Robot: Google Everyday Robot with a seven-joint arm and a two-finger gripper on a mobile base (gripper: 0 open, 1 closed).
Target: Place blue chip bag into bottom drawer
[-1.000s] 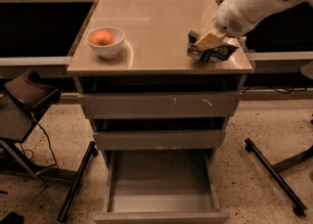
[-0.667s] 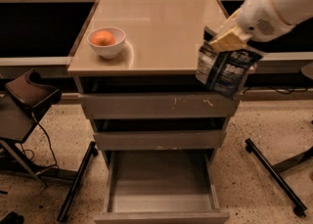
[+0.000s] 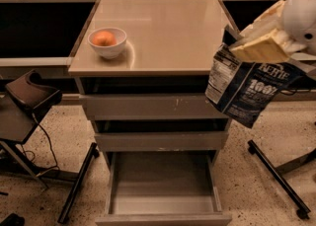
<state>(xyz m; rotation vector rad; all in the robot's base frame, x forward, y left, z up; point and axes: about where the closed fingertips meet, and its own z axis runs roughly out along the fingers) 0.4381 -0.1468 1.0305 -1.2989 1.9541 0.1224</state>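
Gripper (image 3: 261,47) at right edge of view, just off the right side of the cabinet top (image 3: 168,32) and a little above its level; pale fingers pinched on the upper edge of the blue chip bag (image 3: 247,92). Bag hangs free below the fingers, tilted, nutrition panel facing left, touching nothing else. Change over the last second: bag was lying on the right side of the top with the gripper down on it; then lifted to the front right corner; now carried clear of the surface altogether, out past the right edge and closer to the camera. Grasp has therefore held through the lift, and the pick-up part looks done. Bottom drawer (image 3: 163,180) stands pulled open, tray bare, position unchanged across the frames. Bag is well above it and off to its right, so transport is only partly done. Judgement: next move needs the arm to come down and leftward, passing in front of the two shut upper drawers (image 3: 153,106), until the bag is over the tray, before release. Risk: the dangling lower corner could catch a drawer front or the right wall of the tray. Further back, white bowl (image 3: 118,47) with an orange fruit (image 3: 104,38) on the left of the top, not disturbed. Dark stool (image 3: 29,96) at left, unmoved.
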